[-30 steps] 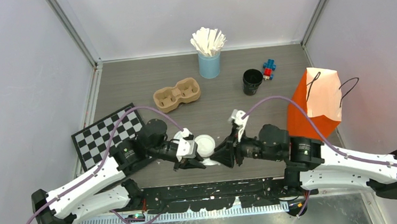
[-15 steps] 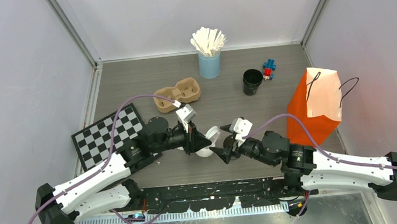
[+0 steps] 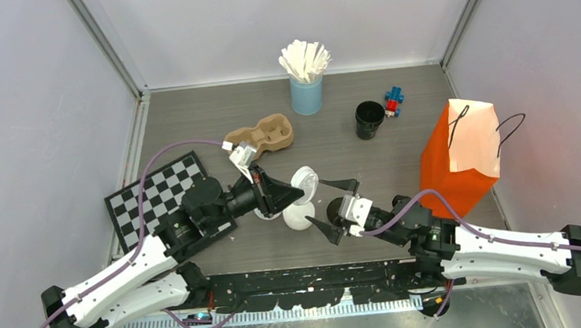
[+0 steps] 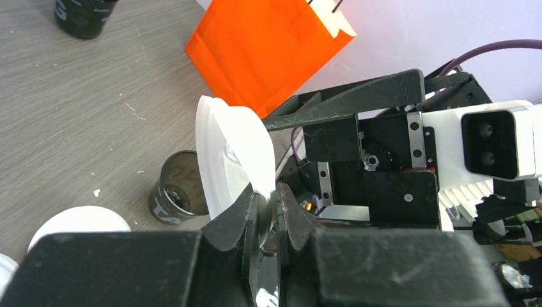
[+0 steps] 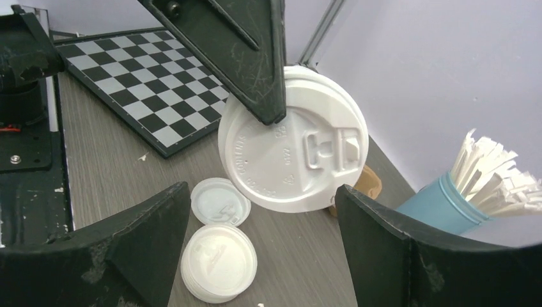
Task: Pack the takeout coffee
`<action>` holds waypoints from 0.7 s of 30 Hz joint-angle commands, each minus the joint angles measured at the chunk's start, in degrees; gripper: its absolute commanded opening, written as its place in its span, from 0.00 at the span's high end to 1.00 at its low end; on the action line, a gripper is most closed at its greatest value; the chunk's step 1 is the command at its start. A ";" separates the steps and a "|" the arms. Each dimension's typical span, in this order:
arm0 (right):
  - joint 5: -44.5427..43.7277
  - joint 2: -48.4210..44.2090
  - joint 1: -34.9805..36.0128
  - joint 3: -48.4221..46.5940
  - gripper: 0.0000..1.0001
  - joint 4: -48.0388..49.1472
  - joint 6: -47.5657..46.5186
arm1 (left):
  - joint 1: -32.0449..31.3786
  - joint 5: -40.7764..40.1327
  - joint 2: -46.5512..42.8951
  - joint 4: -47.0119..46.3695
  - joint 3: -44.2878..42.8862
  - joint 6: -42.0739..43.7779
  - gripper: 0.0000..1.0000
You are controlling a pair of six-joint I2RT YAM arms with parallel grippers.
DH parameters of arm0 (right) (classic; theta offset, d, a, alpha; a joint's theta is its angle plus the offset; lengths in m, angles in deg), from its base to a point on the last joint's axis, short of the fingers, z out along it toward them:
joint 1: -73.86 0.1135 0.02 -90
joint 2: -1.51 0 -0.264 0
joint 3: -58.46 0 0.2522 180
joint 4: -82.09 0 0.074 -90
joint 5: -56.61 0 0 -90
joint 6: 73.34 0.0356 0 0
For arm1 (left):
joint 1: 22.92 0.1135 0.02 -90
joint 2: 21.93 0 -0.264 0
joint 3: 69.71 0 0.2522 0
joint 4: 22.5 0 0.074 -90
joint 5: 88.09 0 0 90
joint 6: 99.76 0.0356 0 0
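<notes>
I've got the left claw pinched nearly closed on the rim of a round white sip lid, held on edge above the desk, embossed top facing the right claw, which is wide open and empty; lidless black cup stands at the back near the orange bag.

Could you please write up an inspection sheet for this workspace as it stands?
Surface: grey wood-grain table, a few specks.
Job's things: white lid held on edge; far black cup and near black cup lidless; two loose lids lying flat; cardboard carrier; orange bag.
Clutter: stirrer cup, toy, checkerboard.
Grippers: left gripper shut on the lid; right gripper open, facing it.
Cables: purple cables arch over both arms.
Surroundings: plain walls; nothing seen.
</notes>
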 commanded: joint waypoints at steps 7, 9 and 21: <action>-0.90 2.64 0.28 0.32 0.12 8.51 -5.14 | -0.01 7.42 0.78 -1.98 -0.96 -3.51 0.94; -1.11 2.24 0.26 0.58 0.12 8.49 -4.91 | -0.01 7.85 0.55 -1.80 -0.76 -3.16 0.95; 0.31 1.39 0.21 0.07 0.12 4.44 -4.01 | -0.01 7.39 -0.93 0.91 -1.48 -0.79 0.94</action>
